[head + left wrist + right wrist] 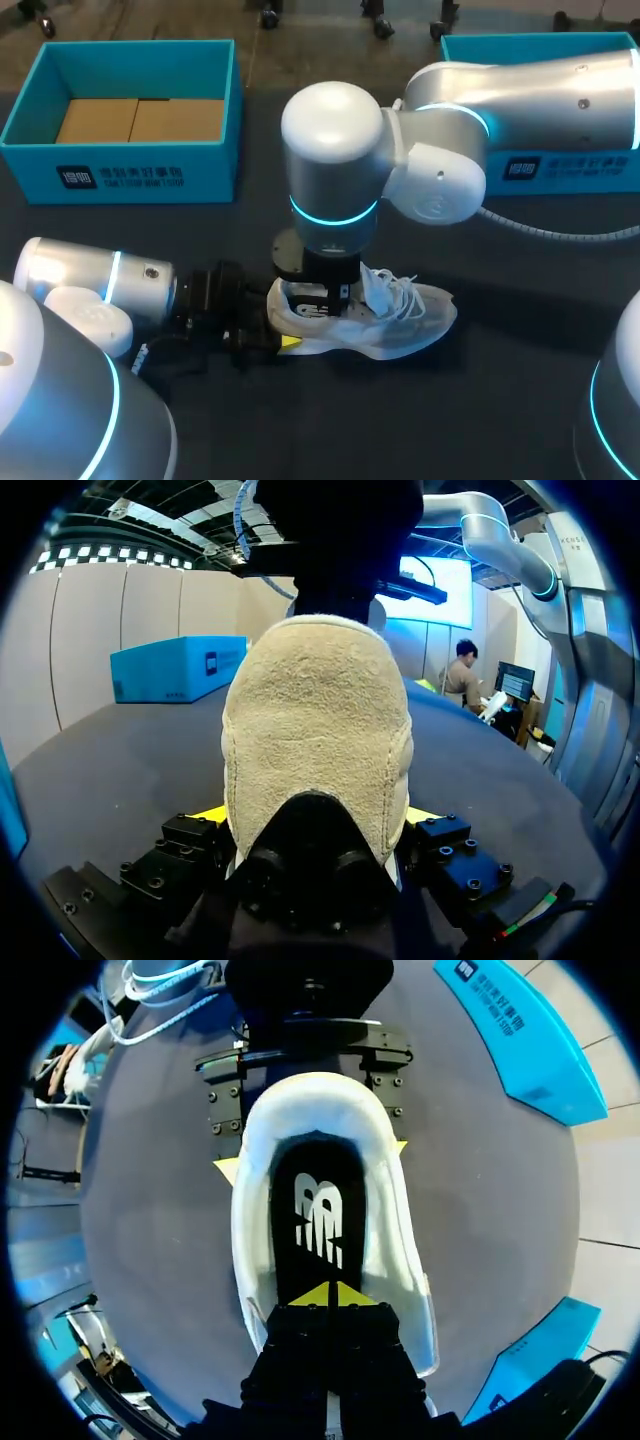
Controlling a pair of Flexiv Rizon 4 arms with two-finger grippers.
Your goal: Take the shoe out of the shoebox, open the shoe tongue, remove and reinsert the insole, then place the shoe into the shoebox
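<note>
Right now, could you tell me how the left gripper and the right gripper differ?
The left gripper lies low along the table; the right gripper points down from above. The left gripper's tips stand apart, clamping the heel of the shoe from both sides; the right gripper's tips are closed together inside the shoe, over the insole. Both work at the shoe's heel end.

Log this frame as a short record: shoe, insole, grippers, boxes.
shoe: white sneaker, lying on the table
insole: black, inside the sneaker
left gripper: shut on the sneaker's heel
right gripper: fingertips together, down in the sneaker's opening over the insole
boxes: teal left shoebox and right shoebox at the table's far side
</note>
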